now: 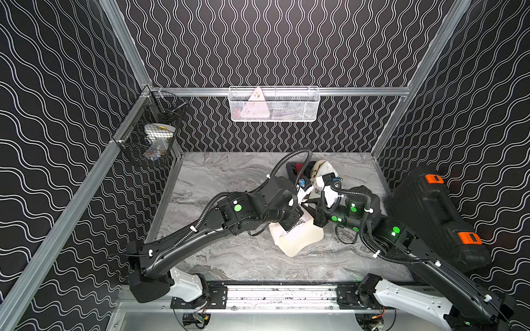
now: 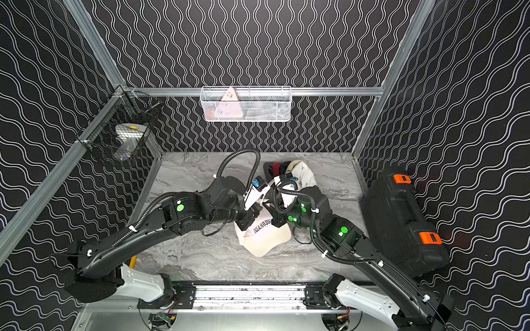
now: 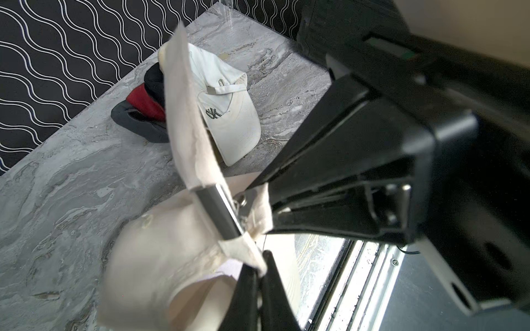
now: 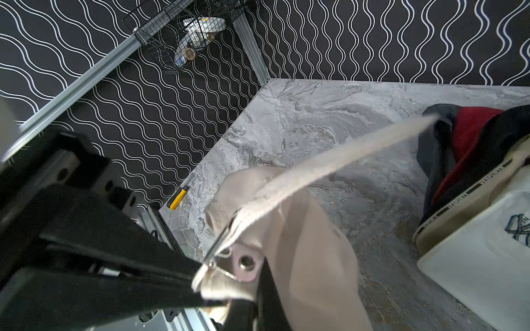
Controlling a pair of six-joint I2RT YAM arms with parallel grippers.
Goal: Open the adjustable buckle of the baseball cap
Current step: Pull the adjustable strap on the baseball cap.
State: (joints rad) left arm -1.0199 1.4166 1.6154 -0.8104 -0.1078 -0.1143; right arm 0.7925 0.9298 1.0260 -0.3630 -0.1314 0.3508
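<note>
Left wrist view: cream fabric baseball cap (image 3: 155, 258), mid grey marbled worktop (image 3: 71, 186), rear lifted; both jaws clenched on its limp strap (image 3: 186, 114), flanking the silver metal buckle (image 3: 220, 212). Light, floppy; probably best gripped by cloth.

Cream cap (image 2: 266, 243) front: "COLORADO", seen upside down in a top view. White cap (image 4: 487, 258) inner tape (image 4: 462, 197): repeated word, approx. "VESPORTA".

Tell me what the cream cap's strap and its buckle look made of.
The strap looks like woven cotton cloth, matte cream: soft, slightly frayed edges. The buckle looks like metal, polished, perhaps plated steel: it shows a bright reflective streak. The cream cap seems the same matte cloth: it folds limply.
</note>
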